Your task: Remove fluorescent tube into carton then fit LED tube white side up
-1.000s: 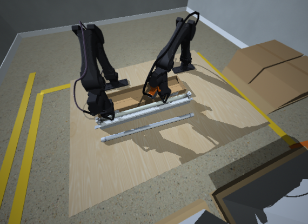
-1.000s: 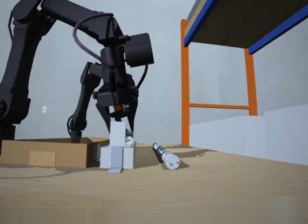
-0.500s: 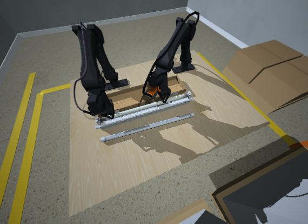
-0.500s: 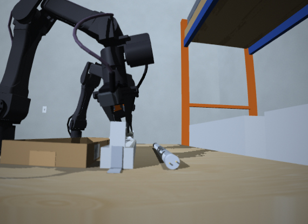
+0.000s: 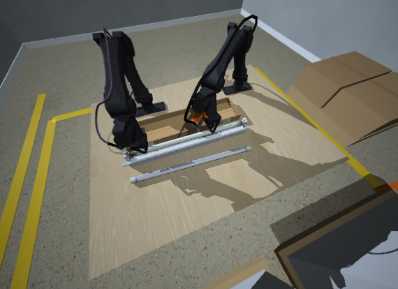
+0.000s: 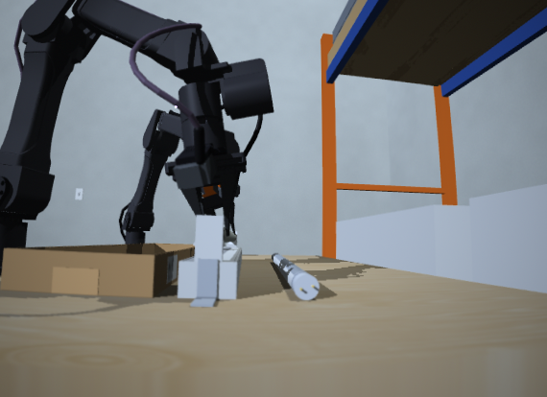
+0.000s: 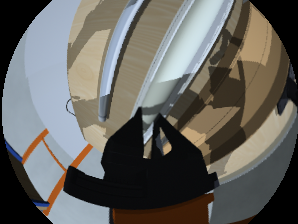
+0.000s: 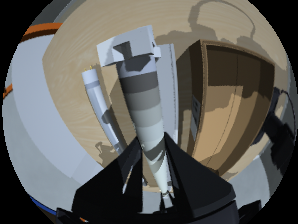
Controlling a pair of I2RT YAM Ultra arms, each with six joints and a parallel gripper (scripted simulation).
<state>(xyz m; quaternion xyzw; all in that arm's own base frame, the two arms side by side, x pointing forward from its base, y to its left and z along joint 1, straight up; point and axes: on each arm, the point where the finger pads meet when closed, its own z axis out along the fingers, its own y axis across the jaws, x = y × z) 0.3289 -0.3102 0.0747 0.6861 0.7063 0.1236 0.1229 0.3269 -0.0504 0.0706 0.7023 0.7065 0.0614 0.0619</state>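
The fluorescent tube (image 5: 181,139) (image 7: 185,55) (image 8: 145,110) lies along the fixture (image 5: 188,146) (image 6: 187,279), its ends at the lampholders (image 5: 244,122) (image 6: 208,236) (image 8: 131,46). My left gripper (image 5: 214,130) (image 7: 147,112) is shut on it, right of its middle in the top view. My right gripper (image 5: 145,151) (image 8: 152,137) is shut on it near the other end. The LED tube (image 5: 192,163) (image 6: 295,274) (image 7: 112,65) (image 8: 102,107) lies on the bench in front of the fixture. Which way its white side faces is unclear. The open carton (image 5: 227,114) (image 6: 125,274) (image 8: 220,115) sits flat behind the fixture, without a tube visible inside.
The bench (image 5: 122,213) (image 6: 269,341) has its front edge beyond the LED tube. The carton stands close beside the fixture, between it and the arm bases (image 5: 237,89) (image 5: 151,109). Both forearms reach over the carton. Large boxes (image 5: 335,81) and a rack (image 6: 328,154) stand off the bench.
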